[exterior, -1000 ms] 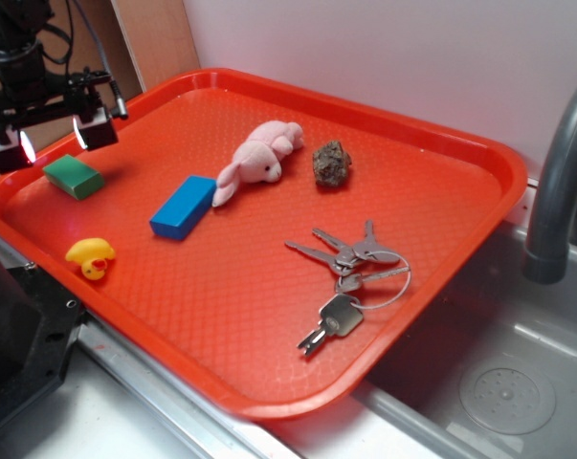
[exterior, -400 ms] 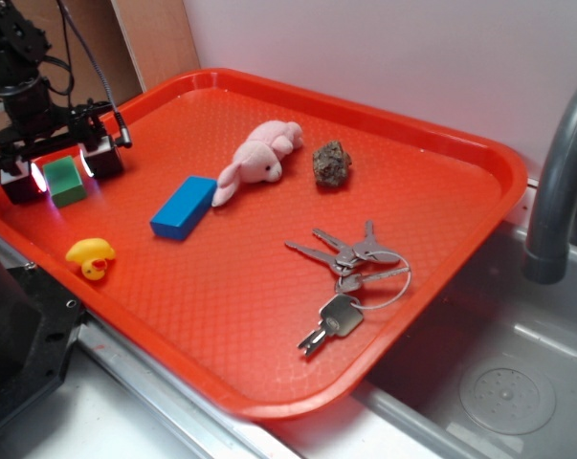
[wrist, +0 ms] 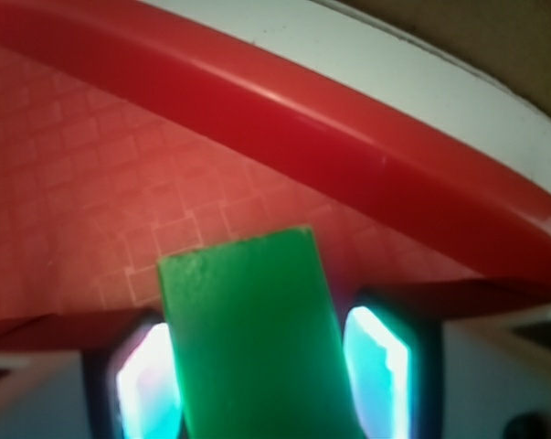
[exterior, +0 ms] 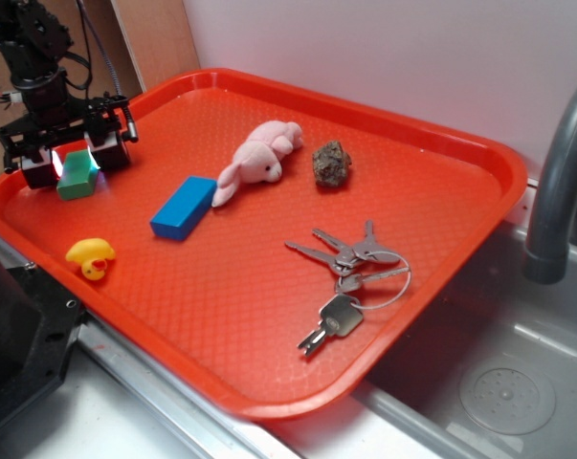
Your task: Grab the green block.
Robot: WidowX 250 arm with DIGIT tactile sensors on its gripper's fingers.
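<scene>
Closed since earlier: pincer (exterior: 77,161) | grips green block (exterior: 78,172) | on tray (exterior: 479,153)

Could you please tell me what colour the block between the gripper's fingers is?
The block is solid green, clearest in the wrist view.

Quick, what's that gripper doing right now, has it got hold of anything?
Gripper: closed on the green block, one finger on each side.
</scene>
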